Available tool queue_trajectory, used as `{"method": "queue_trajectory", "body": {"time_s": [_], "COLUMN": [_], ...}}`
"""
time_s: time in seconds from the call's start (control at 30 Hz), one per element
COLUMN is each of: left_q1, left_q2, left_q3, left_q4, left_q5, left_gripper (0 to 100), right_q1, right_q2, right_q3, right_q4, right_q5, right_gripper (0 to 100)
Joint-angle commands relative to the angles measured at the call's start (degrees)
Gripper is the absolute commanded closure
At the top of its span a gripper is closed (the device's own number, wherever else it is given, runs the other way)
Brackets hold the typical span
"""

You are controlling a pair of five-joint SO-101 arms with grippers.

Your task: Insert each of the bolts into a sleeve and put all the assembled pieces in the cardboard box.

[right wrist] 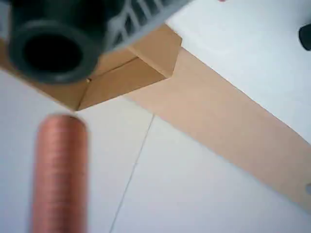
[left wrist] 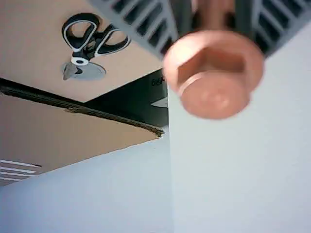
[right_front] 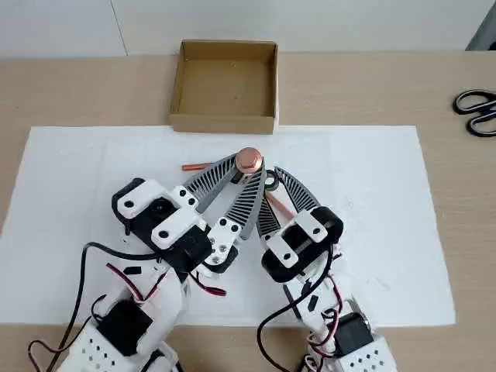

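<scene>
My left gripper point(right_front: 249, 167) is shut on a copper bolt point(right_front: 249, 160), whose hexagonal head point(left wrist: 214, 73) faces up toward the high camera, just in front of the cardboard box point(right_front: 223, 122). Right beside it, my right gripper point(right_front: 271, 180) is shut on a dark sleeve point(right wrist: 48, 48), its open bore showing in the right wrist view. A copper threaded shaft point(right wrist: 60, 170) lies close to the sleeve, apart from it. A copper shaft point(right_front: 198, 166) rests on the white sheet left of the grippers. Another copper shaft point(right_front: 279, 206) lies under the right fingers.
The box stands open at the back centre, and nothing shows inside it in the high view. A white paper sheet point(right_front: 372, 232) covers the work area. Black-handled scissors point(right_front: 477, 111) lie at the table's far right edge.
</scene>
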State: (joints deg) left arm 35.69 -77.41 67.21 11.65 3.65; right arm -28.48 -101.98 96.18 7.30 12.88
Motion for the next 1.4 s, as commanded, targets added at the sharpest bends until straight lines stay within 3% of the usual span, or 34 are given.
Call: {"method": "queue_trajectory", "body": {"time_s": [0.0,0.97,1.13,1.37], "left_q1": [-0.1,0.2,0.0,0.2], "left_q2": [-0.6,-0.6,-0.6,-0.6], "left_q3": [0.5,5.1,6.4,6.4], "left_q4": [-2.6,-4.1,-9.5,-9.7], "left_q5": [0.2,0.2,-0.1,0.1], "left_gripper": [99,99,99,99], "right_q1": [0.4,0.0,0.0,0.0], "right_q2": [-1.3,-1.3,-1.3,-1.3], "right_q3": [0.3,0.3,0.3,0.3], "right_q4": [-0.6,-0.2,-0.2,-0.2], "right_q5": [0.2,0.1,0.2,0.3], "right_gripper": [99.4,99.4,99.4,99.4]}}
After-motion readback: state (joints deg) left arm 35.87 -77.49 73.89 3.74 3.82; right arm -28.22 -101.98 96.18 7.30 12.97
